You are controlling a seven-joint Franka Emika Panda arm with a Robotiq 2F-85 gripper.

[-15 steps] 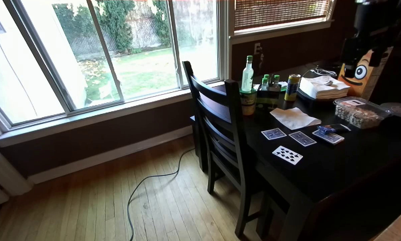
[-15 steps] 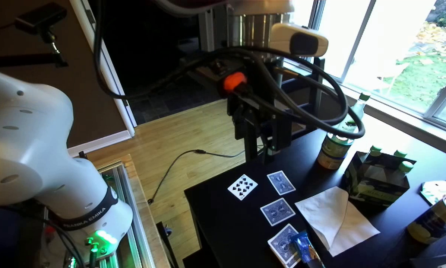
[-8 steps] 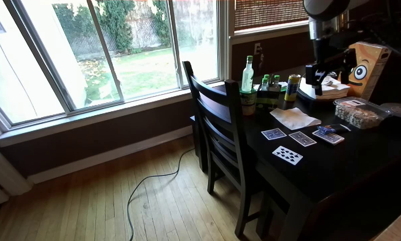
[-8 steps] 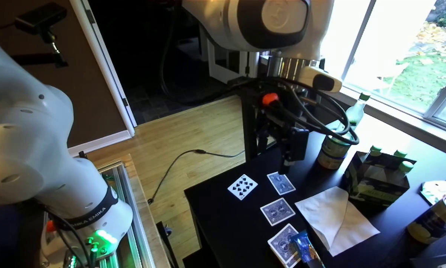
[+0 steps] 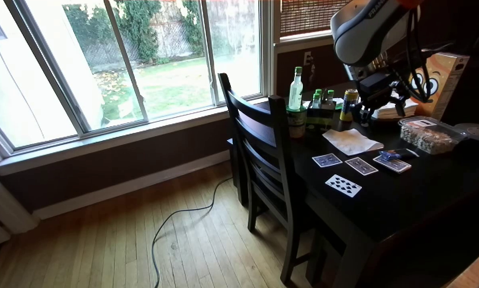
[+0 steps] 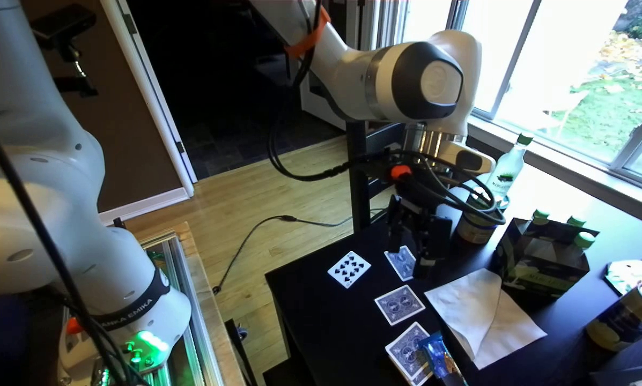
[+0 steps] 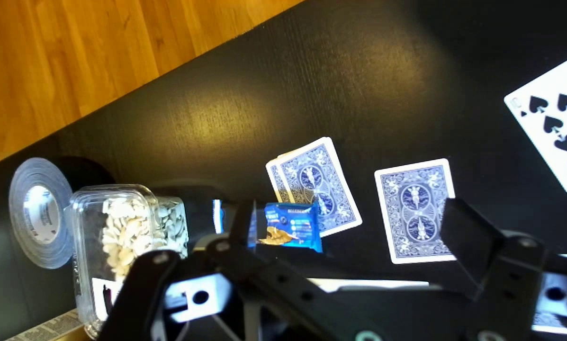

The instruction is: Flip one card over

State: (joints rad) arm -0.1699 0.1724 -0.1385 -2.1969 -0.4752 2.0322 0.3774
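Note:
A face-up spades card lies on the black table near the chair; it also shows in an exterior view and at the right edge of the wrist view. A blue-backed card and a middle blue-backed card lie face down beside it. The middle card is also in the wrist view, partly covered by one finger. A small stack of face-down cards lies partly under a blue snack packet. My gripper is open and empty above the table; it shows in both exterior views.
A white napkin lies beside the cards. A clear plastic tub, a tape roll, a can, a bottle and a bottle carrier stand around. A chair is at the table's edge.
My gripper has moved down toward the table, leftward in one exterior view and rightward in the other, and has tilted. It stays open. The cards have not moved.

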